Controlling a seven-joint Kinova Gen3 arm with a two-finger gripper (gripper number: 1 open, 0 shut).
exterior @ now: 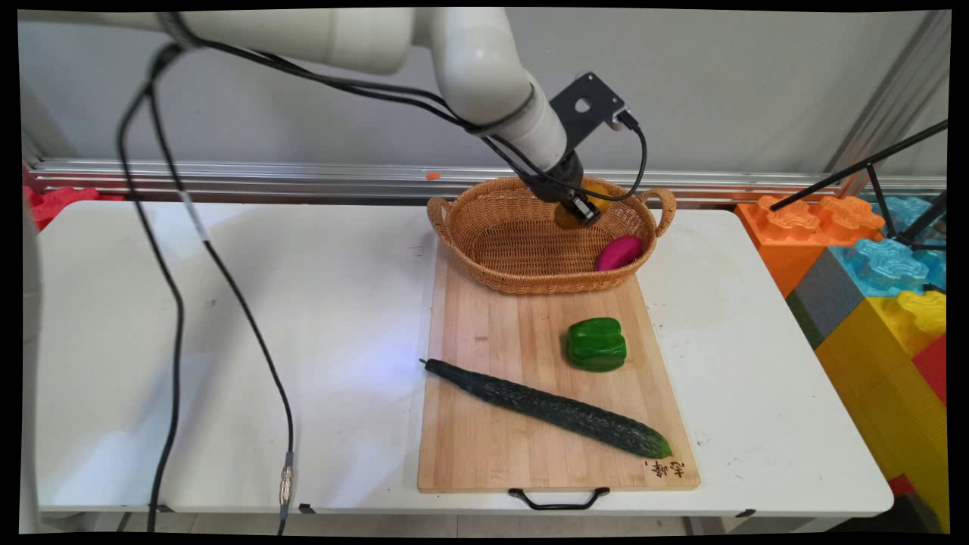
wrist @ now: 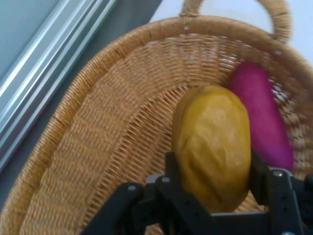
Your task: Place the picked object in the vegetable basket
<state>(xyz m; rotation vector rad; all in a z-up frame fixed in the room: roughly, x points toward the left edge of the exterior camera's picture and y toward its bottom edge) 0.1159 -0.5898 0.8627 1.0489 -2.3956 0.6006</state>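
We see the gripper (wrist: 211,181) clamped on a yellow-brown potato (wrist: 212,147) above the wicker basket (exterior: 484,250). In the hand view its long axis runs toward twelve o'clock, a magenta vegetable (wrist: 264,117) lying just beside at two o'clock.

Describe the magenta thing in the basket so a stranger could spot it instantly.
Find the wooden cutting board; a wicker basket sits on its far end. Inside, at the right end, lies the magenta oblong vegetable. It is the only pink item, lying free, unlike the yellow-brown potato clamped in the gripper.
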